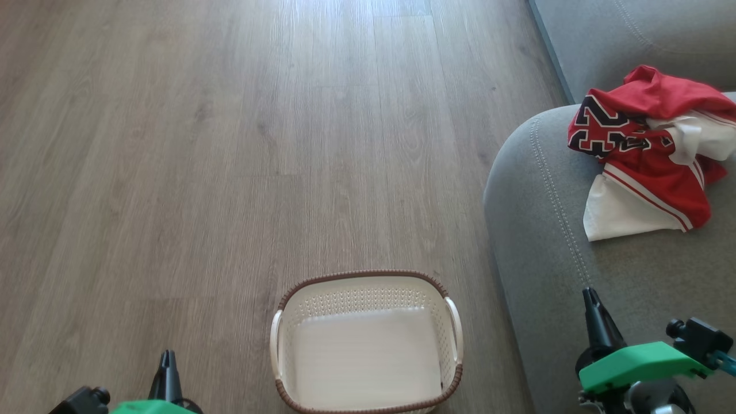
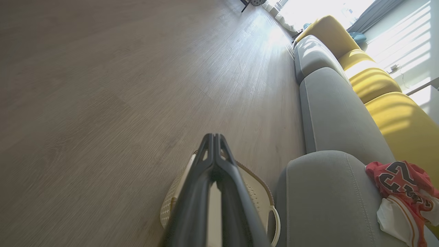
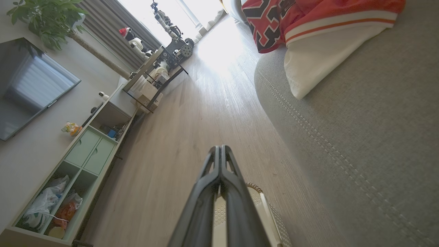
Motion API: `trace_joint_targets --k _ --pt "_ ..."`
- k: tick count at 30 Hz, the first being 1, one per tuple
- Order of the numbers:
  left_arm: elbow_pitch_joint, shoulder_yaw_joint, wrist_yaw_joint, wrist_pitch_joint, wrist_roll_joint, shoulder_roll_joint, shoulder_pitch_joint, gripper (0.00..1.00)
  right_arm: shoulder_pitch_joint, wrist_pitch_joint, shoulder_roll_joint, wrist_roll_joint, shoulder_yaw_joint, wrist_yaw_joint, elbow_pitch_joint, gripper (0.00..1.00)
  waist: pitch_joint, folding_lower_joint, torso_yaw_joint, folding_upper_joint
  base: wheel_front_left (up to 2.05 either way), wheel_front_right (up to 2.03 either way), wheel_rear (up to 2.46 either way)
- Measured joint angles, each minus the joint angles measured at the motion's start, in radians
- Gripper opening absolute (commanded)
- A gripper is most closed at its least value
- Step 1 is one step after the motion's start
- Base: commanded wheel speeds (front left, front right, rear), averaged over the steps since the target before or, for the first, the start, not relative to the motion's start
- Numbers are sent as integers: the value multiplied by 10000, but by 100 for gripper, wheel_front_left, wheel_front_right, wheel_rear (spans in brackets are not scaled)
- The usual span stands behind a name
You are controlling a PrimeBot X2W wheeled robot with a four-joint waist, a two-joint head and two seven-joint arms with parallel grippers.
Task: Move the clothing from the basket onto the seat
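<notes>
My left gripper (image 2: 214, 139) has its two dark fingers pressed flat together, hanging low just left of the basket (image 1: 362, 276). My right gripper (image 3: 220, 151) is pinched together the same way, pointing forward over the seat (image 1: 540, 230) near its rounded, double-stitched edge. The perforated cream basket sits on the floor (image 1: 230, 144) right beside that padded corner, with a wide stretch of wood-grain planks ahead. The clothing (image 1: 650, 155), a shiny red crumple with white trim and black number print, lies on the grey fabric, well ahead of my right fingers
</notes>
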Motion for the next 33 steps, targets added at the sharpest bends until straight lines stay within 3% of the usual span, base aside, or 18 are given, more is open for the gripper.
trace_joint_targets --k 33 --pt "-171 1275 -959 890 -2871 -543 -425 0 -425 828 -2 3818 -314 -2 -136 0 129 0 -138 0 0 0 0"
